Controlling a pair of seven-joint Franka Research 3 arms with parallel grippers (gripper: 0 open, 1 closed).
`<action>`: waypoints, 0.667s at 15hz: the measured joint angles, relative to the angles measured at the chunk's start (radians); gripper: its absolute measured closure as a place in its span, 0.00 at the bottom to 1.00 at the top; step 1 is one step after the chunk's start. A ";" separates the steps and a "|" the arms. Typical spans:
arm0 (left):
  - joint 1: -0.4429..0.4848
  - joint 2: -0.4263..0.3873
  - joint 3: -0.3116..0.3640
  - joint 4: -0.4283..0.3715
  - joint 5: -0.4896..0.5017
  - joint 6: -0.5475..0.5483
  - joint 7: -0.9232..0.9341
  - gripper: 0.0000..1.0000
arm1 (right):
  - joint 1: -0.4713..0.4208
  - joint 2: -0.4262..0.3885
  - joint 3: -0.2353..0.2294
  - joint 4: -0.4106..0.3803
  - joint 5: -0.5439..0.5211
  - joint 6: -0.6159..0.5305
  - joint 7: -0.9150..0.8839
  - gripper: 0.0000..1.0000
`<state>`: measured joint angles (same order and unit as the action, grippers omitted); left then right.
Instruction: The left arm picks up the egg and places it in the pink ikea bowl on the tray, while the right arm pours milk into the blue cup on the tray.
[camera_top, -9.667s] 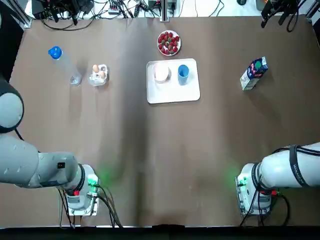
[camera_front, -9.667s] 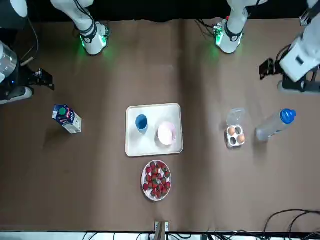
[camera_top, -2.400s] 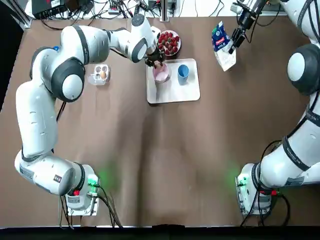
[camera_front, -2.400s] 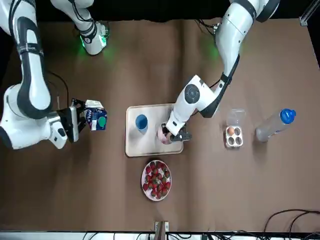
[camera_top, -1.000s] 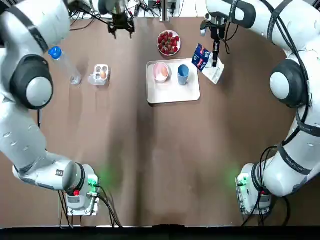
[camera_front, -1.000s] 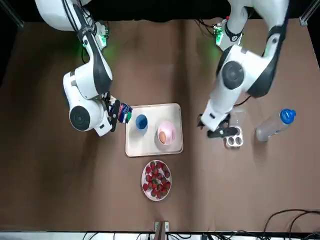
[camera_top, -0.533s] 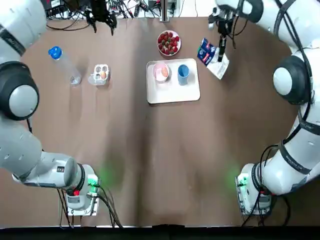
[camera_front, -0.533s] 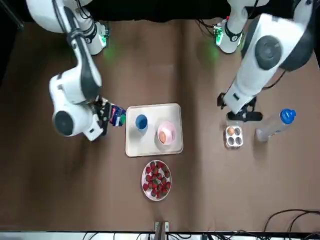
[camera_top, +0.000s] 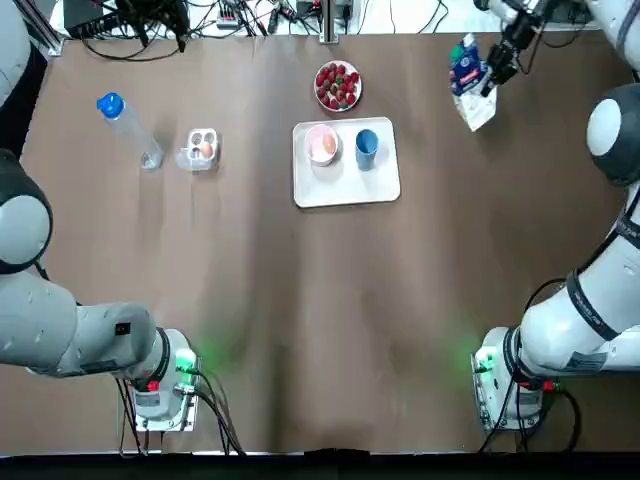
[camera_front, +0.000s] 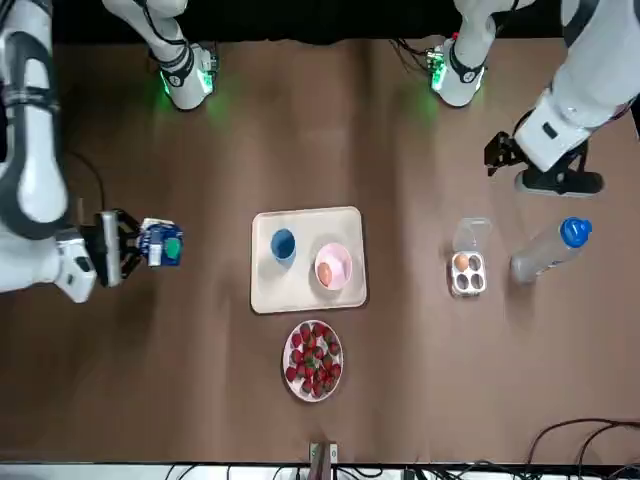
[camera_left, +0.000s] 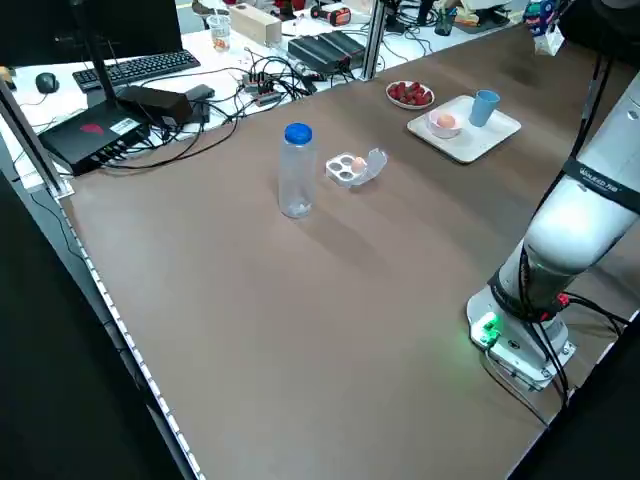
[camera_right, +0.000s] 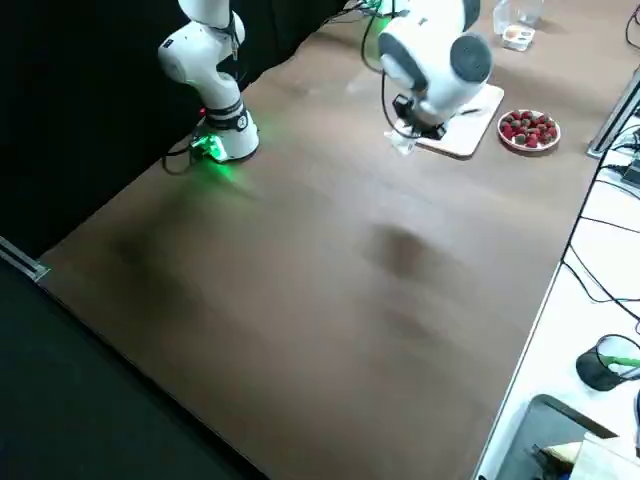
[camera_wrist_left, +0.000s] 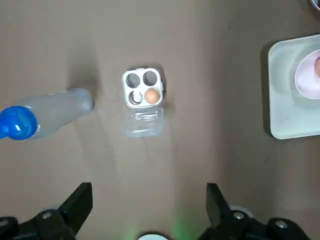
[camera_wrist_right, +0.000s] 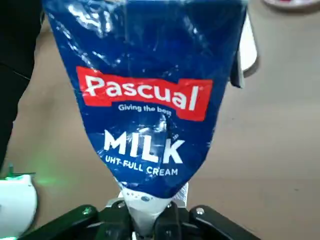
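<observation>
On white rectangular tray (camera_front: 300, 296), brown egg (camera_front: 324, 271) sits inside pink plastic bowl (camera_front: 345, 262), beside blue cup (camera_front: 283, 244). Right gripper (camera_front: 125, 248) clamps blue milk carton (camera_front: 161, 245), well apart from tray. Left gripper (camera_wrist_left: 148, 190) spread wide, empty, over clear egg box (camera_wrist_left: 143, 95).

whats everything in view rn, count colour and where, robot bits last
tray: 1, white, table centre
pink bowl: 1, pink, on tray
egg: 1, brown, in pink bowl
blue cup: 1, blue, on tray beside bowl
strawberries: a plateful, red, beyond tray
egg carton: 1, clear, open, left of tray
second egg: 1, brown, in carton
bottle: 1, clear, blue cap, left of carton
milk carton: 1, blue, held aloft, far right
keyboard: 1, black, bench beyond table
right gripper: shut on milk carton
left gripper: open, raised, far left
</observation>
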<state>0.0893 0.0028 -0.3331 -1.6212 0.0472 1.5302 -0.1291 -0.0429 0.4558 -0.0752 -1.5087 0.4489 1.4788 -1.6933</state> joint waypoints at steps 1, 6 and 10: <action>0.014 -0.002 0.000 0.000 0.000 -0.002 0.014 0.00 | -0.038 0.009 0.000 -0.005 0.037 0.000 -0.073 0.83; 0.042 -0.001 0.000 0.000 -0.003 -0.003 0.043 0.00 | -0.223 0.144 0.000 -0.017 0.174 0.004 -0.493 0.82; 0.039 0.001 0.009 -0.002 -0.003 -0.003 0.041 0.00 | -0.324 0.251 0.001 -0.019 0.277 0.005 -0.729 0.83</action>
<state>0.1284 0.0036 -0.3245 -1.6231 0.0442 1.5269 -0.0881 -0.3673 0.7065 -0.0745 -1.5277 0.7260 1.4833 -2.4227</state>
